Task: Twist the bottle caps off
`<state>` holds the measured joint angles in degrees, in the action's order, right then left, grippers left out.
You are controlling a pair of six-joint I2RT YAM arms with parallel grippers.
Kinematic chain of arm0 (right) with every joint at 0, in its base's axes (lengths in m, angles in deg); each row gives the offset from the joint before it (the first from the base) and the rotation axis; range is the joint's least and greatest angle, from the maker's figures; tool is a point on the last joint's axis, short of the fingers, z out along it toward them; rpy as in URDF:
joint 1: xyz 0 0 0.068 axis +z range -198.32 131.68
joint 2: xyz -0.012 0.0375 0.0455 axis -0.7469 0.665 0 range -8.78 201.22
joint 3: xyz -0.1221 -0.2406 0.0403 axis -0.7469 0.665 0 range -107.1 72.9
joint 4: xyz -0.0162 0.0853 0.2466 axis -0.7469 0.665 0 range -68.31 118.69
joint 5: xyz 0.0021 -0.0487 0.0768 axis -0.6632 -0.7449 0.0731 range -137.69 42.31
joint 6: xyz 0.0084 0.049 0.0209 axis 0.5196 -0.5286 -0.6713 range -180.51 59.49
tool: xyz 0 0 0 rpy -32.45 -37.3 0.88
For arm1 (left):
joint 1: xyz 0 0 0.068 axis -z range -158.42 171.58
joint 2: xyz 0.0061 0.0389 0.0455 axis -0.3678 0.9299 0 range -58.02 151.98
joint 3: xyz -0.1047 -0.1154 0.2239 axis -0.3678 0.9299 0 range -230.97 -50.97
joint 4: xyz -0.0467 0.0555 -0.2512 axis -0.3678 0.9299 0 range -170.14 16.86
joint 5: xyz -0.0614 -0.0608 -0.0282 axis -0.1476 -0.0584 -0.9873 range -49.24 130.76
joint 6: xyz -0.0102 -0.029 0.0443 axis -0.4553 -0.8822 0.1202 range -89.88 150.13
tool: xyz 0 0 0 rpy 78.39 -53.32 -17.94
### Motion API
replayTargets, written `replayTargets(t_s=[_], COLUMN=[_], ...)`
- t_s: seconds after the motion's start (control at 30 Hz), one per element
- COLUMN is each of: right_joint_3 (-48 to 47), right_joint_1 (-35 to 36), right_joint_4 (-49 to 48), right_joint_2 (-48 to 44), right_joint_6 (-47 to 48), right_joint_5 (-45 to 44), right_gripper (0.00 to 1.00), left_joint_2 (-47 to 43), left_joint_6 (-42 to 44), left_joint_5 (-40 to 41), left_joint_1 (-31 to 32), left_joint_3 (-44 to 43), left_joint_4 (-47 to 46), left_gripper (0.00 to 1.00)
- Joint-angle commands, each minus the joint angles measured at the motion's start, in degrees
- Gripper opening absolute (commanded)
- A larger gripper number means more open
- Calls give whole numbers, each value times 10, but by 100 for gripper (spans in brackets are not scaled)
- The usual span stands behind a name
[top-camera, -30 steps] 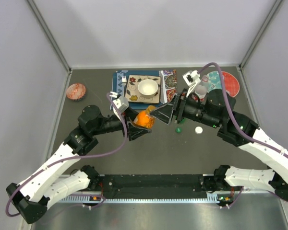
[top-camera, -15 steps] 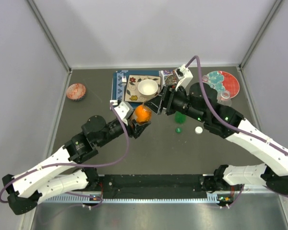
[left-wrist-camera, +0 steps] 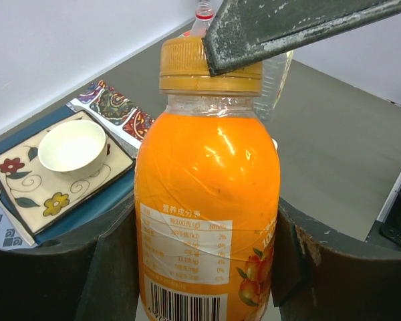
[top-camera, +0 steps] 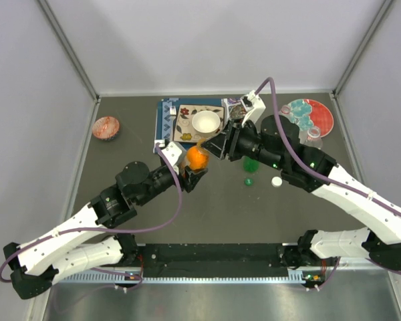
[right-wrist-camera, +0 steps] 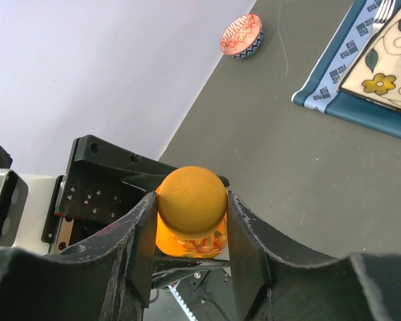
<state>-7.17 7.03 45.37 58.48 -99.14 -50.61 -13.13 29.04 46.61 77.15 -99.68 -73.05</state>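
While the left pincer [left-wrist-camera: 207, 261] is clamping the orange bottle [left-wrist-camera: 207, 194], the right pincer [right-wrist-camera: 192, 224] is pinching its cap [right-wrist-camera: 190, 190] (both sides touching); the step is calling for firm, centred twisting.

The bottle [left-wrist-camera: 207, 200] is bright orange, its white label printed with dark text, a barcode and small orange fruits; its cap [right-wrist-camera: 190, 194] is a duller yellow-orange. On the dark grey table [top-camera: 220, 214], right of centre, lie a green cap [top-camera: 249, 180] and a white cap [top-camera: 277, 180]. Upper centre, a white bowl [top-camera: 206, 122] sits on a cream tile [top-camera: 186, 130] painted with red and yellow flowers, over a blue mat [top-camera: 166, 114]. Upper left is a red patterned dish [top-camera: 105, 127]; upper right, a red and teal plate [top-camera: 321, 117].
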Motion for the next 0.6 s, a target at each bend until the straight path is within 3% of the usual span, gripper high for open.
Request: replayTargets(t_s=[0.0, 0.03, 0.13, 0.17, 0.4, 0.57], right_joint_3=[-18, -16, -11, -10, 19, 34], right_joint_1=[0, 0, 0, -1, -2, -4], right_joint_4=[-11, -12, -14, -18, -55, -75], right_joint_2=[8, 9, 12, 11, -27, -70], right_joint_6=[5, 7, 23, 29, 178, 247], right_joint_5=[8, 10, 23, 27, 116, 254], right_gripper=[36, 33, 3, 0, 0, 0], left_joint_2=[-6, -6, -10, -14, -42, -13], left_joint_6=[6, 5, 4, 3, -42, -138], left_joint_5=[7, 7, -12, -22, -244, -491], left_joint_1=[2, 2, 2, 2, -12, -64], left_joint_3=[-2, -3, -3, -3, -19, -53], left_joint_4=[-39, -39, -42, -45, -53, -97], left_gripper=[30, 30, 30, 29, 27, 28])
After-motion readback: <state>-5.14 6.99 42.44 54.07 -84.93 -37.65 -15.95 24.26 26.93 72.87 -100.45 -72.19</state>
